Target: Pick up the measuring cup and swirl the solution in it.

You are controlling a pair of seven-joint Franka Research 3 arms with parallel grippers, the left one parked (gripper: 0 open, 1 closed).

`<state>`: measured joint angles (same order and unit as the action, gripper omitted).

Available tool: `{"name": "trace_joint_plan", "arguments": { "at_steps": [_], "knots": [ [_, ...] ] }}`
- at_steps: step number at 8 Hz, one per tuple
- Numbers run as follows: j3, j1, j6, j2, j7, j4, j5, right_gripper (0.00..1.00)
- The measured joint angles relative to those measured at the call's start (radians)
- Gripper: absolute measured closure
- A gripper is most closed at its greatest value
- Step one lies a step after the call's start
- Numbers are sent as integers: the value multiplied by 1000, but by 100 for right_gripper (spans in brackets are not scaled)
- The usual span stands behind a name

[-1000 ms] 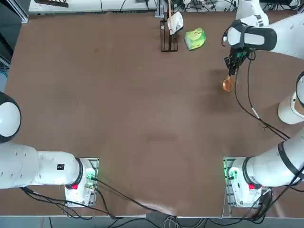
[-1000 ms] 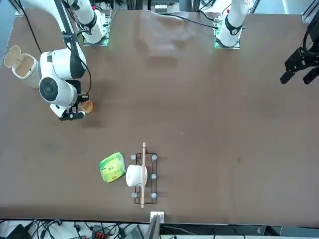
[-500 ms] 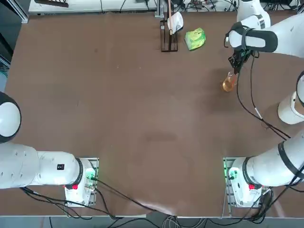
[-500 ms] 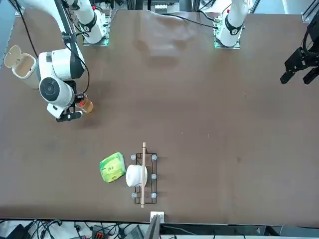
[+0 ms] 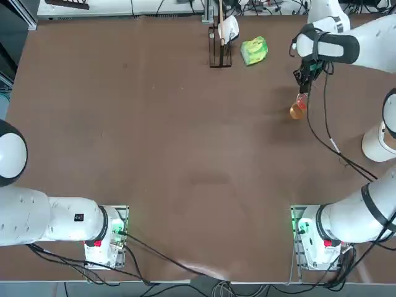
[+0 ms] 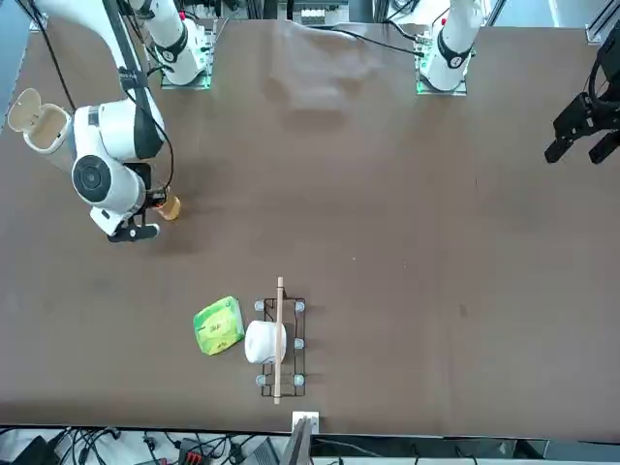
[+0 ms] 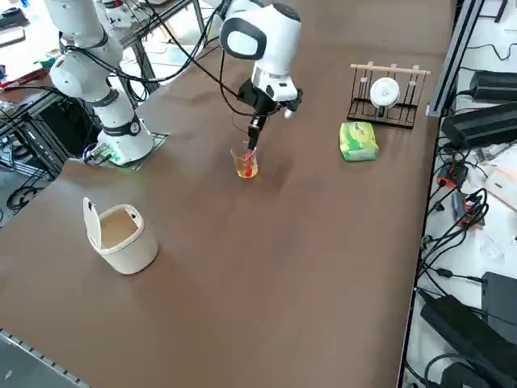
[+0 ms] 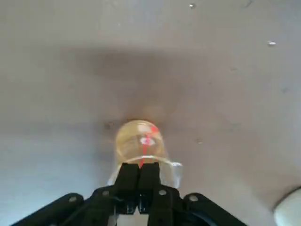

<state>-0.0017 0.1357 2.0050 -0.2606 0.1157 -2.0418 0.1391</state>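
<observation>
A robotics lab: arm bases (image 5: 312, 238) bolted to a brown table (image 5: 185, 154), cables (image 7: 452, 242) and power supplies (image 7: 485, 125) along its edge, aluminium frame rails (image 7: 464, 40) beside it.

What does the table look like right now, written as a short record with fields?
held item: measuring cup, pinched at its rim
contents: orange solution
right gripper: shut on the cup's rim, pointing down
far edge: green bag beside a wire rack with a white roll
near right arm: white lidded cup, lid open
</observation>
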Motion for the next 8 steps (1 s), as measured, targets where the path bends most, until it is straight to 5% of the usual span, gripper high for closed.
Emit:
{"name": "trace_joint_plan", "arguments": {
  "at_steps": [8],
  "knots": [
    [2,15,-108,8,-10,11,-50,97]
  ]
}}
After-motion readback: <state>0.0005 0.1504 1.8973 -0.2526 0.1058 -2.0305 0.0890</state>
